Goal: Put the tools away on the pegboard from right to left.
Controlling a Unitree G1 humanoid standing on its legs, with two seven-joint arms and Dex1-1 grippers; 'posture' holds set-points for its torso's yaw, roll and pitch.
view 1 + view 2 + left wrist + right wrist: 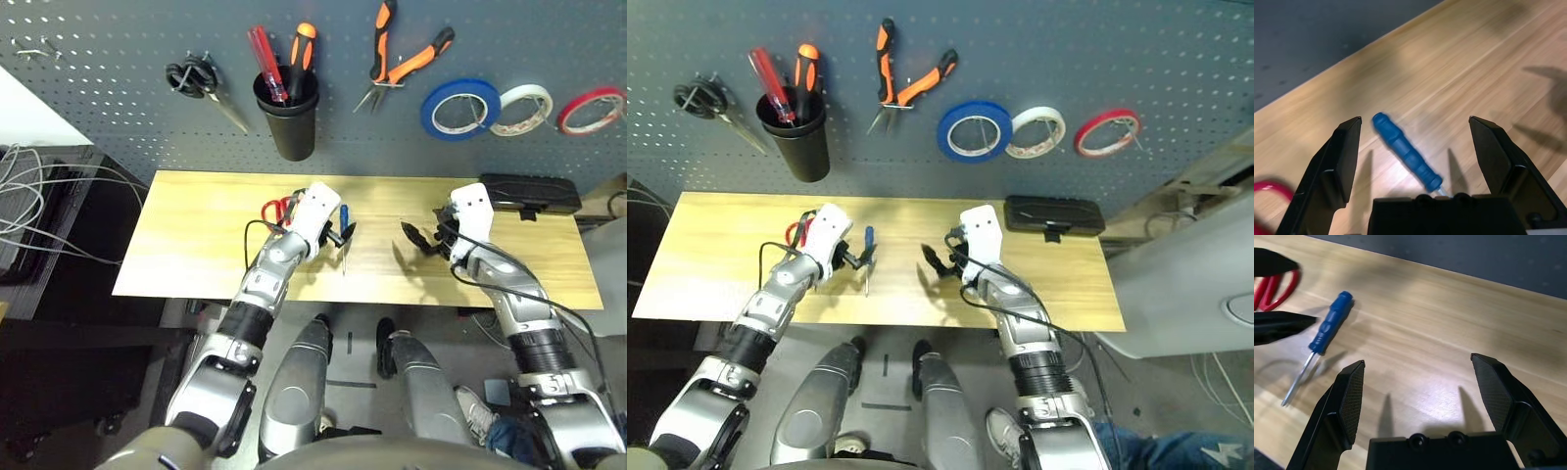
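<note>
Straddling the blue-handled screwdriver (1406,152), left end effector (1415,147) gapes empty.

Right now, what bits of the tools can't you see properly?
- Red-handled scissors: blades hidden behind the left claw in the eye views; in the left wrist view only a blurred red handle loop, cut off by the edge.
- Blue-handled screwdriver: its shaft is hidden by the claw's base in the left wrist view.

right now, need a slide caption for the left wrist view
Open left hand over the blue screwdriver lying on the wooden table.
</note>
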